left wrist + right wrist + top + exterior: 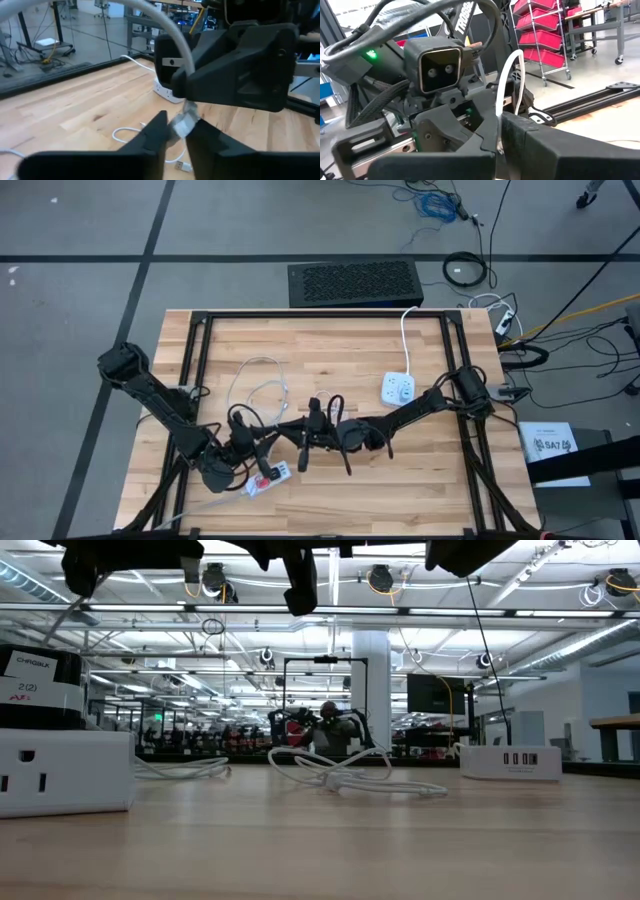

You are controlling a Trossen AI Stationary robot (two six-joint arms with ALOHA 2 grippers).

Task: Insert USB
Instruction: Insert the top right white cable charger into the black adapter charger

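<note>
Mid-handoff above table centre: right gripper (497, 145) was clamped on the white cable (512, 82), left gripper (175, 132) closing around its USB plug (184, 125); next needs firm grip, then alignment with the port.

place: robotics lab — evidence: open hall, red bin shelves (540, 35), workbenches (615, 722)

A wooden table (420, 470) sits on a grey floor. Two dark arms reach in and meet near the middle. The left gripper (283, 432) and the right gripper (312, 425) are close together. A white cable (262, 385) loops behind them. One power strip (398, 388) is near the right arm, and a second strip (268, 479) lies near the front.
</note>
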